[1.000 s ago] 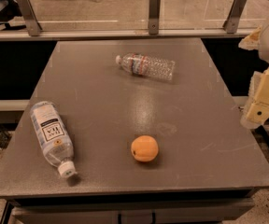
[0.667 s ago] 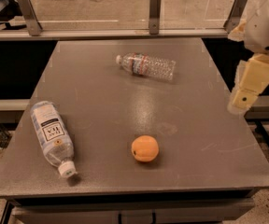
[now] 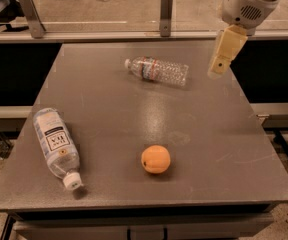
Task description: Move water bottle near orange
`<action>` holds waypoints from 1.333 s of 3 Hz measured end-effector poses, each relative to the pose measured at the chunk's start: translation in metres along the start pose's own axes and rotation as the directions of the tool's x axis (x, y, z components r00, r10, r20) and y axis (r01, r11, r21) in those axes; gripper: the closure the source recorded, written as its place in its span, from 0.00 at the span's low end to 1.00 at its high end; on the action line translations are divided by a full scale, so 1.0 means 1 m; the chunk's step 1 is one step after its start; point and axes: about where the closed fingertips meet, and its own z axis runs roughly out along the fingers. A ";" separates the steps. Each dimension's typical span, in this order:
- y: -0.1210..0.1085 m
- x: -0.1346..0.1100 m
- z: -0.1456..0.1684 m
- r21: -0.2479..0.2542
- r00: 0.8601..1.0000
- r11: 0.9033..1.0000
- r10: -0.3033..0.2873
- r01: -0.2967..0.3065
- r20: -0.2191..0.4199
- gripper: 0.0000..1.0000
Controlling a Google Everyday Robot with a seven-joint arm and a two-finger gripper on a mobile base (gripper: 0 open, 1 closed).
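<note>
The hand (image 3: pixel 218 70) is hanging above the far right part of the worktop (image 3: pixel 224 149), pointing down and slightly left from the pale arm (image 3: pixel 246 4) that is reaching in from the upper right corner. It is carrying nothing, and from this angle I cannot tell whether it is set wide or narrow. The water bottle (image 3: pixel 159 70) is lying on its side at the far middle of the worktop, its white cap pointing left and its base pointing toward the hand, which is moving toward it without touching it yet. The orange (image 3: pixel 156 159) is sitting toward the front edge, about midway across, well apart from the water bottle. A larger bottle (image 3: pixel 55 145) with a big white label is lying on its side along the left edge, its cap pointing toward the front.
</note>
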 end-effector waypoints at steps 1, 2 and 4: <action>-0.032 -0.028 0.038 -0.003 0.999 1.000 0.018 -0.018 0.026 0.00; -0.044 -0.043 0.084 -0.042 0.998 0.998 0.056 -0.055 0.018 0.00; -0.032 -0.064 0.147 -0.139 0.995 0.986 0.094 -0.088 0.035 0.00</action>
